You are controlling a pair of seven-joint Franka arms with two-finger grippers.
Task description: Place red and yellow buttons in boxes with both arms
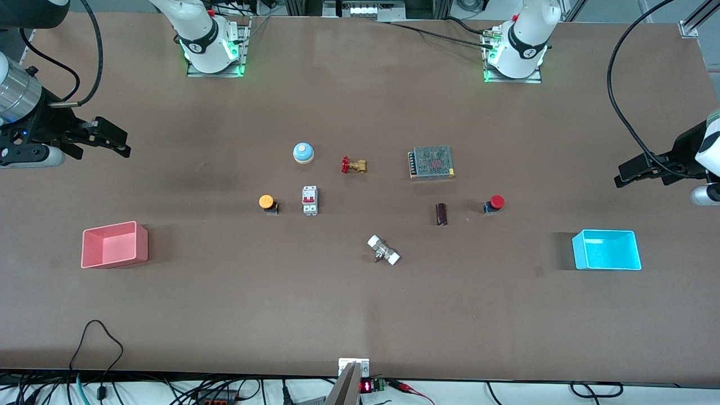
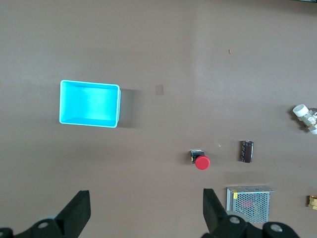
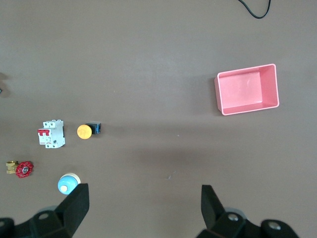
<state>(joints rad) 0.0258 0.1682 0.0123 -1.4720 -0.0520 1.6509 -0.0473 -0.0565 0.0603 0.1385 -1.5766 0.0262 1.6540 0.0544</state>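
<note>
The red button (image 1: pixel 495 203) stands on the table toward the left arm's end, and shows in the left wrist view (image 2: pixel 200 161). The yellow button (image 1: pixel 267 202) stands beside a white breaker and shows in the right wrist view (image 3: pixel 86 131). The pink box (image 1: pixel 114 244) lies at the right arm's end, the cyan box (image 1: pixel 607 250) at the left arm's end; both look empty. My right gripper (image 1: pixel 118 140) is open and empty over bare table near the pink box's end (image 3: pixel 143 203). My left gripper (image 1: pixel 621 175) is open and empty over bare table near the cyan box (image 2: pixel 147 208).
A pale blue dome (image 1: pixel 303 152), a white breaker (image 1: pixel 310 199), a red-handled brass valve (image 1: pixel 353 165), a grey mesh-topped block (image 1: pixel 431 162), a dark cylinder (image 1: pixel 441 214) and a white-ended fitting (image 1: pixel 383 250) lie around the table's middle.
</note>
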